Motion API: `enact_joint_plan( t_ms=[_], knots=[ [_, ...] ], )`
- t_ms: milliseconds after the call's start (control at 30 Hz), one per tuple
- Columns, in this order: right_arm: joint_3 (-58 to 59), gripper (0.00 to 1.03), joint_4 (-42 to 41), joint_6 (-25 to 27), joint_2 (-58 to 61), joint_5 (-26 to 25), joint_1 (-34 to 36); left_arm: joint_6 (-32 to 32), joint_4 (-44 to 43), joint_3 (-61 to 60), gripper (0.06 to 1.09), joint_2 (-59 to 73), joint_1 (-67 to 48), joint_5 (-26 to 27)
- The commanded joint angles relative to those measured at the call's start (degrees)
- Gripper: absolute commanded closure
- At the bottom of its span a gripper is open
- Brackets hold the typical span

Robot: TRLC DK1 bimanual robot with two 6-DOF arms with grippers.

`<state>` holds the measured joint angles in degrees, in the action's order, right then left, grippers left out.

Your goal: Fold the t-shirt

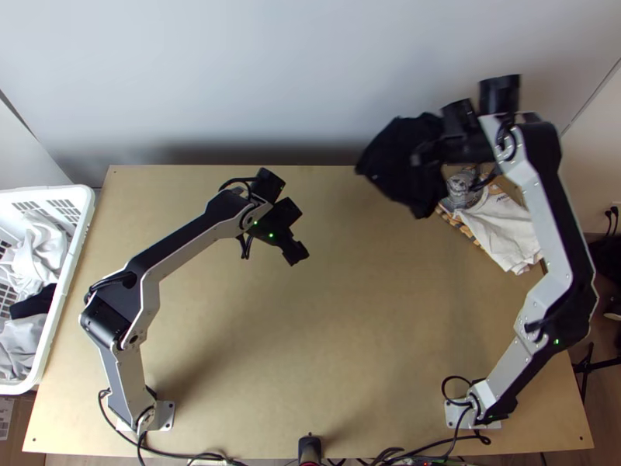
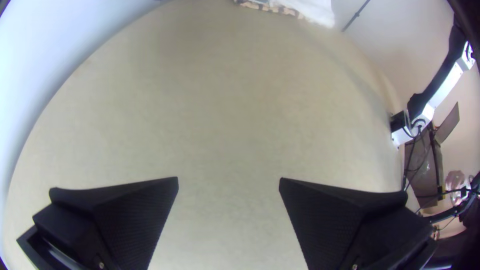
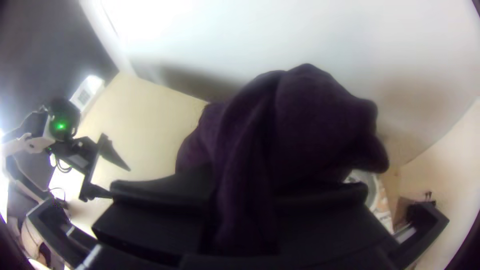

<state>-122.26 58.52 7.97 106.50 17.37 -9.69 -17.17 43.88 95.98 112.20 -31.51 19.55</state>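
By pale wall (image 1: 272, 78) and table (image 1: 349, 334), left gripper (image 1: 296, 253) gapes, right gripper (image 1: 420, 154) clamps dark cloth (image 1: 393, 171).

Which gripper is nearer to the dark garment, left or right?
The right gripper: it is shut on the bunched dark garment, up by the far edge of the table. The left gripper is open over the table, to the garment's left.

White laundry basket (image 1: 73, 256) at left edge, crumpled garments (image 1: 40, 247) inside; white garment (image 1: 506, 227) over patterned cloth (image 1: 459, 224), upper right.
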Motion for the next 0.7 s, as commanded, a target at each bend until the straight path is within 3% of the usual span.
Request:
enact_joint_plan(
  t_ms=[0,400,667],
  knots=[
    [-6.59,1.0,2.91,2.14,4.42,-0.23,9.78,-0.59,-0.2,-0.89,0.1,-0.49,0.39,-0.04],
    [-6.85,1.0,7.84,6.71,5.56,0.12,17.6,-0.59,-0.9,-0.71,0.1,-0.05,0.57,-0.04],
    [-7.38,1.0,14.16,12.34,5.12,9.18,22.17,-0.59,-0.9,-0.89,0.1,-0.32,1.01,-0.04]
  ],
)
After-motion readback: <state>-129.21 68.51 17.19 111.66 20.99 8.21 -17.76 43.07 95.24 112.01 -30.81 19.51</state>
